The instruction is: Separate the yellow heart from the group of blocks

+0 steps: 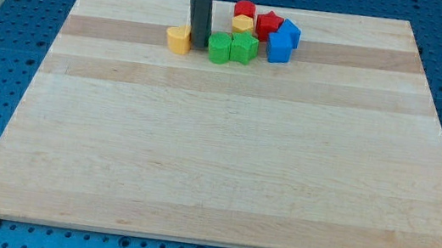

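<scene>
On a pale wooden board (pixel 225 159) set over a blue perforated table (pixel 12 19), a dark rod (pixel 200 6) comes down from the view's top and meets the wood near the board's top edge. My tip (pixel 197 46) stands in the narrow gap between the yellow heart (pixel 179 39) on its left and a green block (pixel 219 47) on its right, just beside both; whether it touches either cannot be told. The arm carries no claw, so there is nothing to report as released, clenched or grasping: the rod simply rests its end on the surface.

The yellow heart sits alone at the left end of the row, apart from the others with only the rod between it and the cluster. To the right of my tip, the green block lies against a second green block (pixel 245 47), the pair forming the cluster's lower left. Above them sit a red cylinder (pixel 244 11) and, just below it, a small yellow block (pixel 242 25). A red block (pixel 269 24) of star-like outline lies to their right. Two blue blocks close the group on the view's right: one blue cube (pixel 279 47) lower down, another blue block (pixel 290 32) just behind it, the two touching
</scene>
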